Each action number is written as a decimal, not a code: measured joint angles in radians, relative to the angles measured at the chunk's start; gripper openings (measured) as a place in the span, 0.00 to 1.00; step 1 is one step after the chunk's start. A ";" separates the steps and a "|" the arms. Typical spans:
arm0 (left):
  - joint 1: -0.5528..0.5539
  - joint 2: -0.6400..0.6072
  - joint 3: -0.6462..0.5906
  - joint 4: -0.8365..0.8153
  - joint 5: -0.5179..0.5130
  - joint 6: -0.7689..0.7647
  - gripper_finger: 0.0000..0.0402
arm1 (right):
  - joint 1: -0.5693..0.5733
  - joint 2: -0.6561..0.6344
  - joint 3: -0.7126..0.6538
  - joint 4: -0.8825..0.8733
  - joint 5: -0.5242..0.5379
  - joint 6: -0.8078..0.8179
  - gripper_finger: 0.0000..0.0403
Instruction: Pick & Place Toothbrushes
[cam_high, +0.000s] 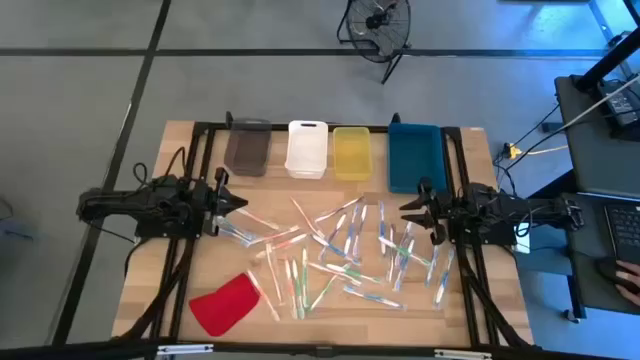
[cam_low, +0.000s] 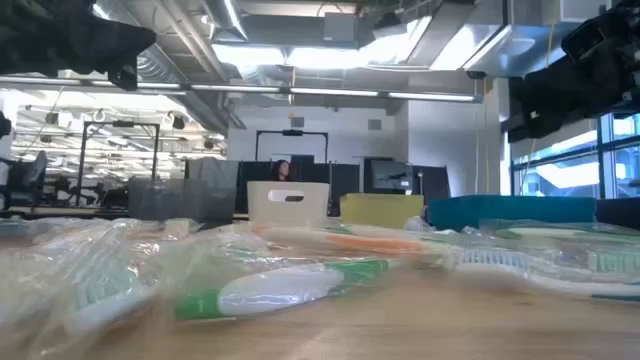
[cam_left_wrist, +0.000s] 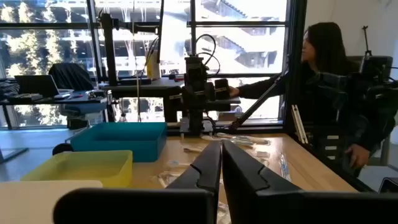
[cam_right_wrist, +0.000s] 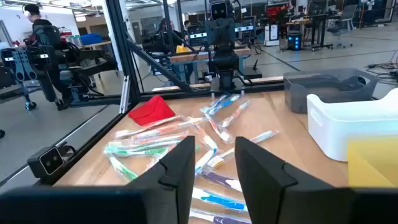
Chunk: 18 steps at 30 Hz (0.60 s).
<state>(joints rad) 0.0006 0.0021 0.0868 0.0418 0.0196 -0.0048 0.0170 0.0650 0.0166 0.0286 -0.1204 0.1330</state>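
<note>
From above, toothbrushes (cam_high: 335, 250) lie scattered mid-table, a red cloth (cam_high: 226, 303) at seven o'clock of them and four bins (cam_high: 307, 149) at twelve; the left gripper (cam_high: 238, 204) at nine o'clock is closed and empty, the right gripper (cam_high: 408, 212) at three o'clock partly open, holding nothing. At table height, blurred wrapped brushes fill the foreground, both grippers dark at the top corners. The left wrist camera shows fingers (cam_left_wrist: 208, 174) pressed together; a person (cam_left_wrist: 329, 93) stands beyond, partly hidden. The right wrist camera shows fingers (cam_right_wrist: 180, 165) apart above the brushes.
</note>
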 joint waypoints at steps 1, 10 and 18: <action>0.000 0.000 0.000 0.000 0.000 0.000 0.03 | 0.000 0.000 0.000 0.000 0.000 0.000 0.31; 0.000 0.000 0.000 0.000 0.000 0.000 0.02 | 0.000 0.000 0.000 0.000 0.000 0.000 0.35; 0.000 0.000 0.000 0.000 0.000 0.000 0.02 | 0.000 0.000 0.000 0.000 0.000 0.000 0.39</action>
<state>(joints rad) 0.0006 0.0025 0.0868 0.0418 0.0196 -0.0048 0.0169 0.0650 0.0166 0.0284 -0.1204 0.1333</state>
